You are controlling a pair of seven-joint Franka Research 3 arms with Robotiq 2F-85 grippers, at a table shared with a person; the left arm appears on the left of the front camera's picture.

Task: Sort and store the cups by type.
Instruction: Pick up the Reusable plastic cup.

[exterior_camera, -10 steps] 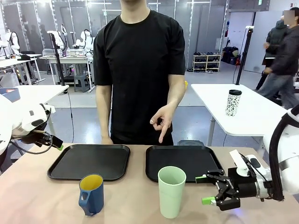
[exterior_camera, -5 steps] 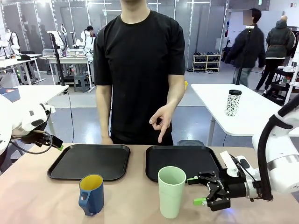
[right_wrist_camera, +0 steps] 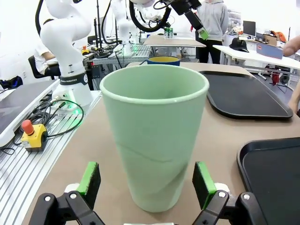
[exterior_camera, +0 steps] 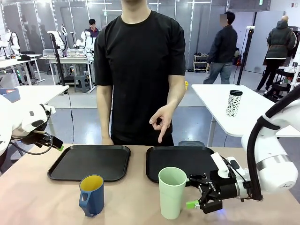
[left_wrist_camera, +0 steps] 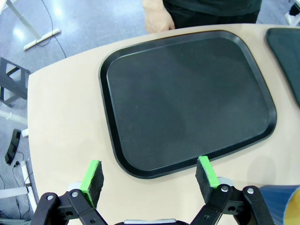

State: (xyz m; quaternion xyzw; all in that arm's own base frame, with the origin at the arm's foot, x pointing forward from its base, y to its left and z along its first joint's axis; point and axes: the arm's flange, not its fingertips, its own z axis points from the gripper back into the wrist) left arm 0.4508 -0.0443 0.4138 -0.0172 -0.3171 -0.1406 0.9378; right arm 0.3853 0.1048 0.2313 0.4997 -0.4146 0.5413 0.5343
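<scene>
Front view, L to R. L gripper (exterior_camera: pixel 60 147) hangs at table's L edge, unmoved vs 1 s ago. Its wrist view shows jaws wide w/ nothing between, above near rim of L black tray (left_wrist_camera: pixel 187 93). Dark blue mug (exterior_camera: pixel 92 194), yellow inside, stands on table in front of that tray, same spot. Pale green tumbler (exterior_camera: pixel 171 192) is upright in front of R black tray (exterior_camera: pixel 183 159), also unmoved. Person's hand (exterior_camera: pixel 161 124) pts down over R tray as before. R gripper (exterior_camera: pixel 190 192) has slid L: jaws wide, green pads (right_wrist_camera: pixel 91 180) now just R of tumbler's lower part. Print on a white arm's base band (right_wrist_camera: pixel 72 80) is too small to read.
</scene>
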